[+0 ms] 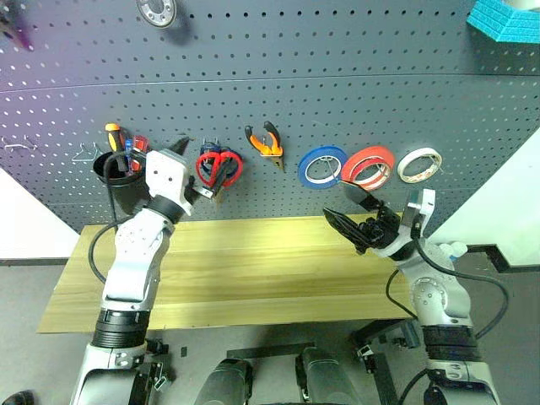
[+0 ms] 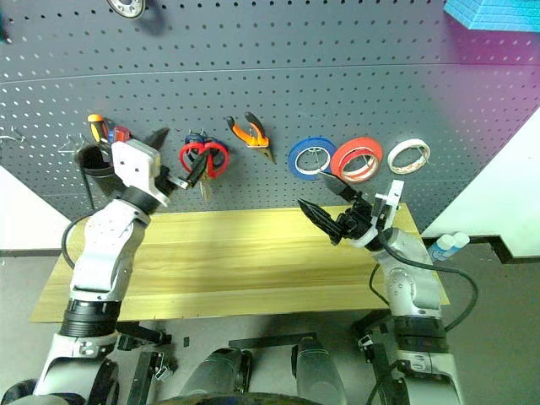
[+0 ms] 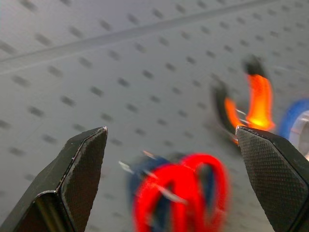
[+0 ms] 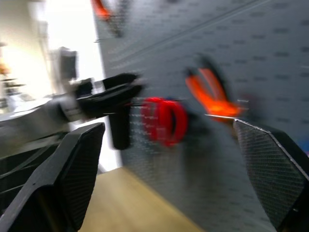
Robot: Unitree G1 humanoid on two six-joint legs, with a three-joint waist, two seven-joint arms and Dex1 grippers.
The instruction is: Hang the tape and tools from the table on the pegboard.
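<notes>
Red tape roll hangs on the pegboard, between a blue roll on its left and a white roll on its right. Orange-and-black pliers hang further left, then the red-handled scissors, with what looks like a blue-handled pair behind them. Far left, a black cup on the board holds screwdrivers, one orange-handled; I can't pick out the red one for sure. I see nothing lying on the wooden counter.

My left hand is up at the board just beside the scissors, fingers spread wide and released, not gripping anything; in its wrist view the scissors sit between the fingertips. My right hand hovers over the counter's right part, below the tape rolls, also fully spread and empty.
</notes>
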